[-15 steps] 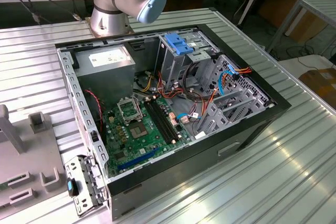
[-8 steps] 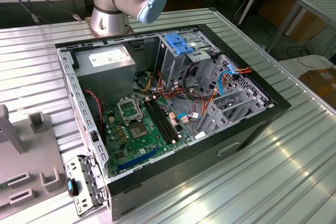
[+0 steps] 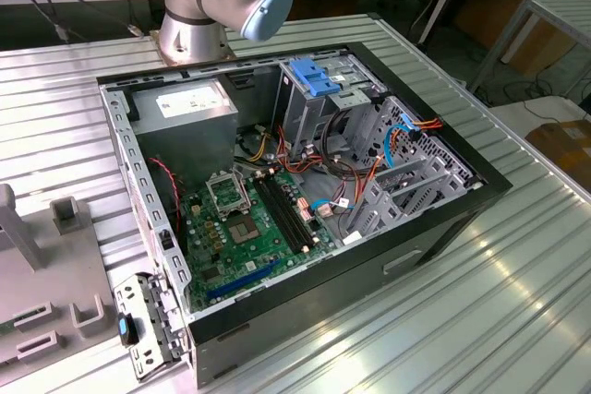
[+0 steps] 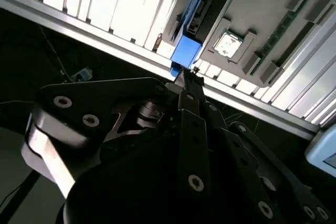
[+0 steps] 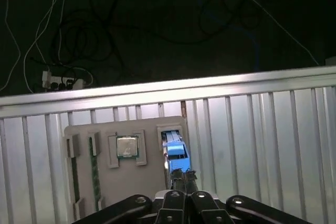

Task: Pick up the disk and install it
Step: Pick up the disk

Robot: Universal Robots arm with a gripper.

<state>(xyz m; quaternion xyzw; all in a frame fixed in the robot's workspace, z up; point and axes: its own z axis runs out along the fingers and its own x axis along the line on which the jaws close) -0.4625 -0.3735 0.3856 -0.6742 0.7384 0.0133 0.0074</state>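
The disk (image 5: 175, 151) stands on edge in a slot of a grey parts tray (image 5: 149, 182), and its bright blue carrier rail faces the camera. In the second wrist view the disk (image 4: 186, 52) appears as a blue block with a dark metal edge behind it. My gripper (image 5: 182, 174) hangs over the near end of the disk with its black fingers pressed together and nothing between them. The gripper (image 4: 188, 76) tips sit right at the blue rail's end; I cannot tell whether they touch it.
The tray also holds a processor chip (image 5: 126, 146) and a memory stick (image 5: 93, 167). It lies near the ribbed metal table's edge (image 5: 168, 94), with dark floor and cables beyond. In the exterior view an open computer case (image 3: 443, 219) holds a drive cage (image 3: 319, 113) topped by a blue bracket (image 3: 314, 76).
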